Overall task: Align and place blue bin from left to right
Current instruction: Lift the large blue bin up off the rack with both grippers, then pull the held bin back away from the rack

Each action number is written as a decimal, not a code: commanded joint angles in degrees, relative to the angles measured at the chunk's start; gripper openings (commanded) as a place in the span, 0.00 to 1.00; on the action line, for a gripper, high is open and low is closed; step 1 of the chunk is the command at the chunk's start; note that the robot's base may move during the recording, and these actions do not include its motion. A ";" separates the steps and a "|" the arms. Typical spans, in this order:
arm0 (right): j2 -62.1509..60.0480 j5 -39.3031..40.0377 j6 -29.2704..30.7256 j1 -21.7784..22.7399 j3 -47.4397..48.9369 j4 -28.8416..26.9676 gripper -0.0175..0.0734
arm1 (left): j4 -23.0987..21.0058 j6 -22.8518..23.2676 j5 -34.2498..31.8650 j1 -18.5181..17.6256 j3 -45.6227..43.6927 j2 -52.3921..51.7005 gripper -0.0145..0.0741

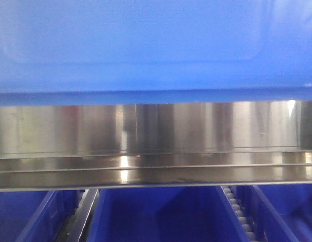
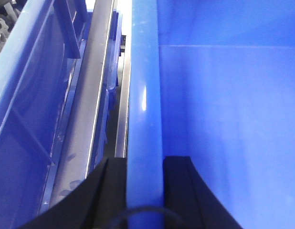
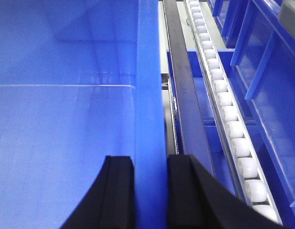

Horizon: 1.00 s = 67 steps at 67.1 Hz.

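Gripping from both sides: left gripper [image 2: 144, 164] sat astride the side rim of the blue bin [image 2: 224, 119], black pads tight against either face, so it was clenched on the bin. Right gripper [image 3: 151, 164] did the same on the opposite rim, pinching the wall from both sides. In each wrist view the rim ran 6 to 12 o'clock, straight between the pads, no visible skew.

Outward from the left gripper: steel rail [image 2: 92, 95] at 10 o'clock, just beside the rim, then a neighbouring crate [image 2: 28, 95] at 9 o'clock. Outward from the right gripper: dark rail [image 3: 183, 95] at 1 o'clock, then a roller track [image 3: 228, 114] at 3 o'clock.

Front camera: the bin's side panel filled the 12 o'clock half, above the steel shelf edge [image 1: 156, 141], with lower bins [image 1: 161, 217] at 6 o'clock. Couldn't tell whether the base was touching the shelf.

My read: this was the placing step, with the bin held two-handed at its slot and not yet let go. The next move likely called for squaring it between the rails, lowering both arms evenly, then opening.
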State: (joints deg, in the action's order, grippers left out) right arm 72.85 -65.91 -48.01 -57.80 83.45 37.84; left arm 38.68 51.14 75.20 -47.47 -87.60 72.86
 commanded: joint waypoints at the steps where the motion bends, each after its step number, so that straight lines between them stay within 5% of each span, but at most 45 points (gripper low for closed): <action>1: -0.36 7.68 0.16 -0.78 0.52 0.41 0.10 | -0.87 0.40 -5.24 -1.22 -0.42 -0.52 0.04; 67: -0.36 7.68 0.16 -0.78 0.52 0.41 0.10 | -0.75 0.40 -5.24 -1.22 -0.42 -0.52 0.04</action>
State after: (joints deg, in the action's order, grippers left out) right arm 72.85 -65.91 -48.01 -57.80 83.45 37.84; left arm 38.68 51.14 75.20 -47.47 -87.60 72.86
